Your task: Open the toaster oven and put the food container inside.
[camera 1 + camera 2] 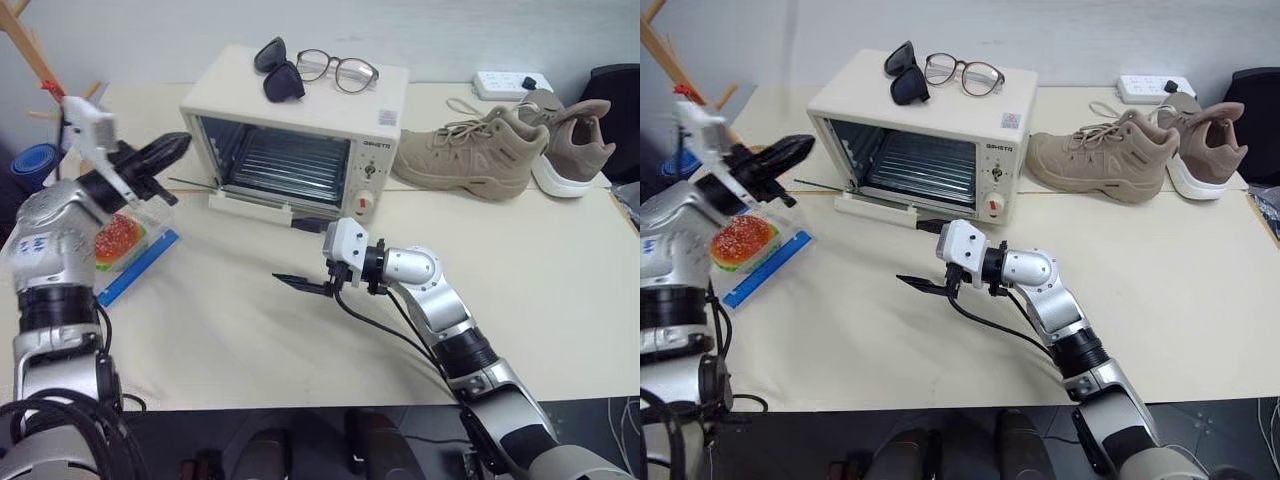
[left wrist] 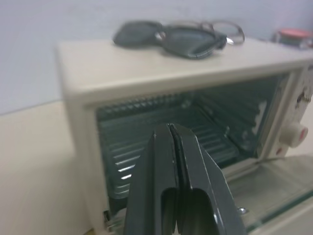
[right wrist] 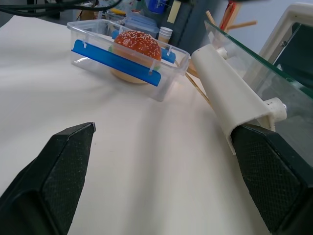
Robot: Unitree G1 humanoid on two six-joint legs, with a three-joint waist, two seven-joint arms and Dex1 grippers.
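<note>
From the head camera I have the toaster oven (image 1: 300,130) at the back of the cream table (image 1: 220,330) with its glass door (image 3: 254,54) dropped partway toward me and the wire rack (image 1: 285,160) inside exposed; a pair of dark sunglasses (image 1: 278,70) and a pair of clear-lens glasses (image 1: 338,70) lie on its roof; my left gripper (image 1: 172,148) hangs in the air just off the oven's left front corner, its two black fingers (image 2: 181,196) pressed tight together with nothing between them, pointing at the open cavity; the food container (image 1: 752,248) sits on the table well to the left of the oven, below my left forearm, the sesame burger (image 3: 138,46) showing through the clear plastic and a blue clip (image 3: 116,62) along its near side; no gripper touches it; my right gripper (image 1: 300,285) is low over the table in front of the open door, pointing left, its jaws spread wide and empty, with the door's white bar handle (image 3: 230,103) just beside one finger; a pair of tan shoes (image 1: 500,150) and a white power strip (image 1: 512,83) lie to the right of the oven.
</note>
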